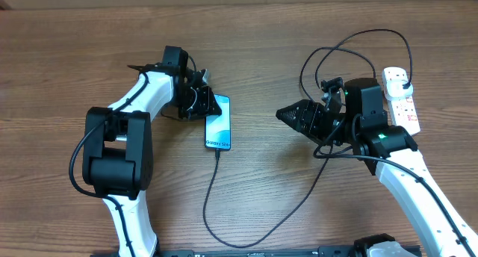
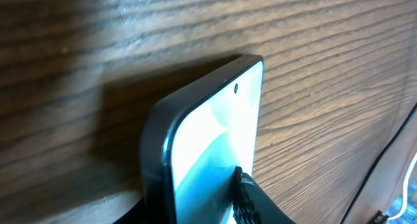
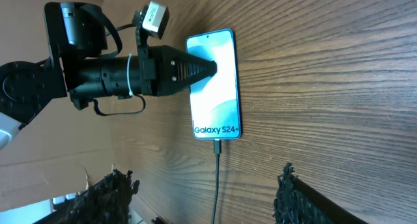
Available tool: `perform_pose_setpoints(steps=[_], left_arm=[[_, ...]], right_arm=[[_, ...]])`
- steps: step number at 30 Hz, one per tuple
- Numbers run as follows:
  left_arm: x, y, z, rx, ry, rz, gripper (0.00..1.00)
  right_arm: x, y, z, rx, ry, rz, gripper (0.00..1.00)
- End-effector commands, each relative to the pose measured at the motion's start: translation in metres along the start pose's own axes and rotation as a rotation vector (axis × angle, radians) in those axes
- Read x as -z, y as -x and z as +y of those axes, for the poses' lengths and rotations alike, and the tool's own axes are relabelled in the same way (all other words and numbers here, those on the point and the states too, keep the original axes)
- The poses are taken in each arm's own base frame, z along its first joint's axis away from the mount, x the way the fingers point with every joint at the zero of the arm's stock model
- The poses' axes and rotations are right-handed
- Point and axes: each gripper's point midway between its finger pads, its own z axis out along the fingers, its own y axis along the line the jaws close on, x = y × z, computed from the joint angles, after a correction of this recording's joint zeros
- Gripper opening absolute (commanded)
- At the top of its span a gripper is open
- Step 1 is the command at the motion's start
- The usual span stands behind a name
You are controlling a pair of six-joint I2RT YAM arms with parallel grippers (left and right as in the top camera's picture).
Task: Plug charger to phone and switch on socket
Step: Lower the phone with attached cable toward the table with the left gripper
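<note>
The phone (image 1: pixel 218 124) is tilted, its left edge held up off the table (image 1: pixel 75 48), screen up and lit. The charger (image 3: pixel 215 185) appears seated in its lower end at the connector (image 3: pixel 217 146). The plug (image 1: pixel 404 81) is seen in the far end of the socket (image 1: pixel 401 107), which lies at the right of the table, behind the right arm. The position of the switches (image 1: pixel 410 111) cannot be read at this size, so the switching step is judged not yet confirmed.

The left gripper (image 3: pixel 207 68) is set over the upper part of the screen, and one finger (image 2: pixel 246 198) rests on the glass. Its fingers are slightly apart. The right gripper (image 3: pixel 203 175) is held spread wide and empty, aimed at the phone and away from the socket.

Several risks are judged from here:
- If the left finger is dragged rather than lifted, the phone could be slid and the connector worked loose.
- The charger is looped close around the right wrist. A turn towards the socket could catch it and pull out the plug or the connector.
- The switches are small and the socket is light, so a neighbouring switch could be pressed, or the socket pushed along instead of switched.
</note>
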Motion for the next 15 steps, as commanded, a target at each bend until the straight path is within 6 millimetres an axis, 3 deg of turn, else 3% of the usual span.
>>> perform_pose_setpoints(steps=[1, 5, 11, 15], left_arm=[[0.000, -0.002, 0.023, -0.006, 0.149, -0.012, 0.37], [0.004, -0.002, 0.040, 0.001, 0.249, -0.017, 0.47], [0.012, -0.003, 0.064, 0.010, 0.387, -0.022, 0.69], [0.023, 0.003, 0.061, 0.010, 0.406, -0.032, 0.70]], right_arm=[[0.001, 0.004, 0.001, 0.021, -0.004, -0.012, 0.72], [0.001, 0.002, -0.002, 0.029, -0.018, -0.009, 0.73], [0.002, 0.007, -0.015, 0.037, -0.086, -0.040, 0.72], [0.003, 0.009, -0.018, 0.040, -0.103, -0.055, 0.72]])
